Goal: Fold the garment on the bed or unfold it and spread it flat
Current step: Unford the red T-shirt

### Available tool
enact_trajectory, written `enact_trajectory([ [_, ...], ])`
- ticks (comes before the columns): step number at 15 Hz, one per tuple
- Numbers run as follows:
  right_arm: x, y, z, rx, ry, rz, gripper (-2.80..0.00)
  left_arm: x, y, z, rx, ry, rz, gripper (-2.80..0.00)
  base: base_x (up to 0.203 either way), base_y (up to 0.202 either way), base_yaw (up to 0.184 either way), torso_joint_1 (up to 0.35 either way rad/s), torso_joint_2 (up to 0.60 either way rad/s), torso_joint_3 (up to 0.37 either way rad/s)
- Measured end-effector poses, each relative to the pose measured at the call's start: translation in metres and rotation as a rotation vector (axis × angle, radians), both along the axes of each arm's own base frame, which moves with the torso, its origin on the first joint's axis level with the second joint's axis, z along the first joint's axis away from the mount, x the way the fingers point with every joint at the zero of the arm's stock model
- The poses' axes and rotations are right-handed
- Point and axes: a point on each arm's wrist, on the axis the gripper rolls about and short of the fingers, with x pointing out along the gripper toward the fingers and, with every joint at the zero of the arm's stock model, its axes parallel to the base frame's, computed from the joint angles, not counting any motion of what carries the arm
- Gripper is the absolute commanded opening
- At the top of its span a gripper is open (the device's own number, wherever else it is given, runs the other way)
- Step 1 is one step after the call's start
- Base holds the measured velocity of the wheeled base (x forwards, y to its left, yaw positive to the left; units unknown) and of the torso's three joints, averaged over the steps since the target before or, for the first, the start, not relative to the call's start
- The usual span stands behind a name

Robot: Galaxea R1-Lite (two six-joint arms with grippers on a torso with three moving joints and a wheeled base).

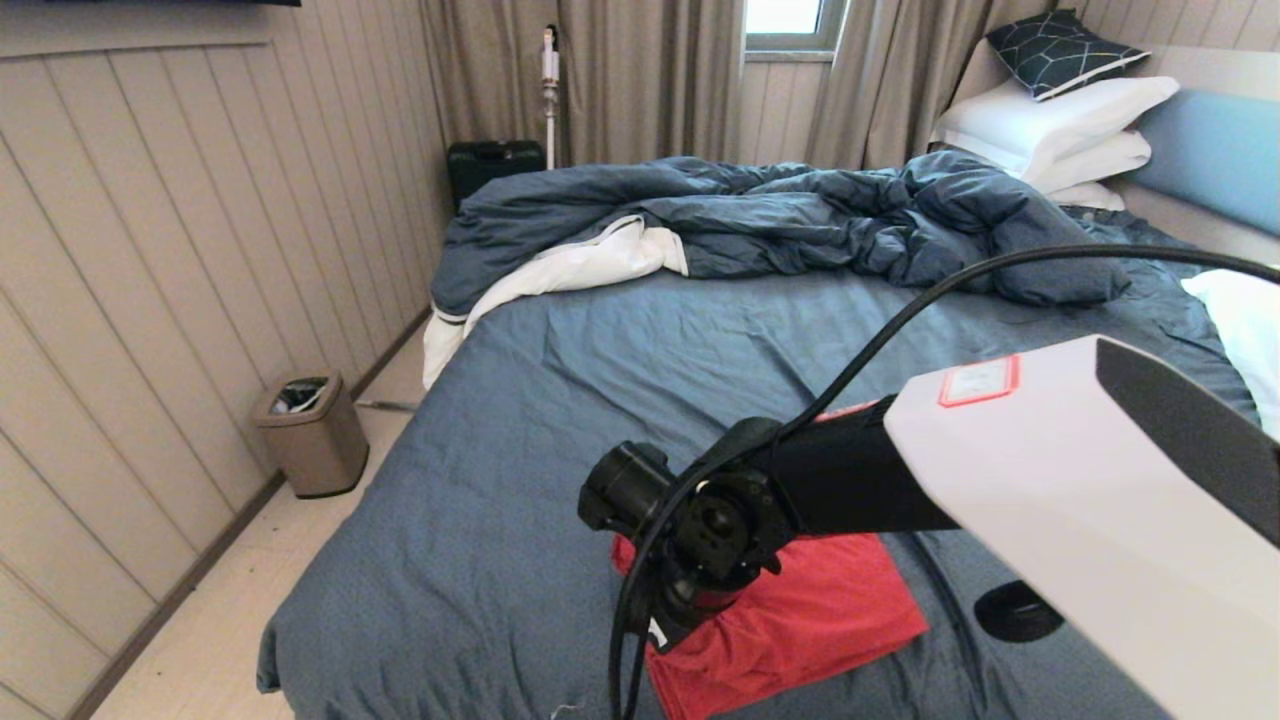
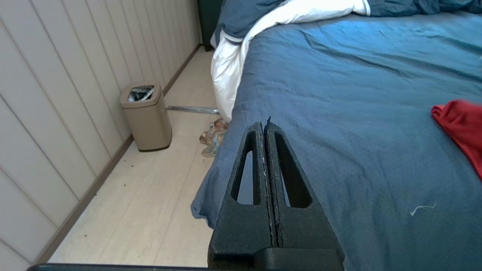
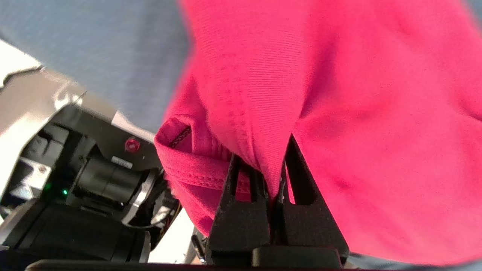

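The right gripper (image 3: 276,177) is clamped on a fold of the red garment (image 3: 339,113), which lies at the near edge of the bed (image 1: 600,380). The left gripper (image 2: 265,128), pressed together and empty, hangs beside the bed's corner, well apart from the garment.

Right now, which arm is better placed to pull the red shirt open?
Right. The right gripper is already shut on a fold of the garment near the bed's front edge; the left gripper is shut and empty, off to the side.
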Motion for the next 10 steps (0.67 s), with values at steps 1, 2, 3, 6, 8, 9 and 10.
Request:
enact_trajectory([
  [1, 0.003, -0.007, 0.007, 0.010, -0.010, -0.017, -2.80, 0.000, 0.000, 0.000, 0.001, 0.001, 0.001, -2.80, 0.000, 0.000, 0.000, 0.000, 0.00, 0.000],
  [2, 0.005, -0.015, 0.016, 0.023, -0.023, -0.034, -2.80, 0.000, 0.000, 0.000, 0.001, 0.001, 0.001, -2.80, 0.000, 0.000, 0.000, 0.000, 0.00, 0.000],
  [3, 0.009, -0.025, 0.026, 0.037, -0.038, -0.055, -2.80, 0.000, 0.000, 0.000, 0.002, 0.001, 0.001, -2.80, 0.000, 0.000, 0.000, 0.000, 0.00, 0.000],
  [6, 0.023, -0.067, 0.056, 0.073, -0.091, -0.142, -2.80, 0.000, 0.000, 0.000, 0.001, 0.001, 0.001, -2.80, 0.000, 0.000, 0.000, 0.000, 0.00, 0.000],
  [8, 0.037, -0.114, 0.075, 0.080, -0.127, -0.237, -2.80, 0.000, 0.000, 0.000, 0.001, 0.004, 0.001, -2.80, 0.000, 0.000, 0.000, 0.000, 0.00, 0.000],
  [9, 0.043, -0.139, 0.081, 0.077, -0.139, -0.284, -2.80, 0.000, 0.000, 0.000, 0.001, 0.004, 0.001, -2.80, 0.000, 0.000, 0.000, 0.000, 0.00, 0.000],
  [10, 0.046, -0.165, 0.087, 0.075, -0.146, -0.331, -2.80, 0.000, 0.000, 0.000, 0.001, 0.003, 0.002, -2.80, 0.000, 0.000, 0.000, 0.000, 0.00, 0.000],
])
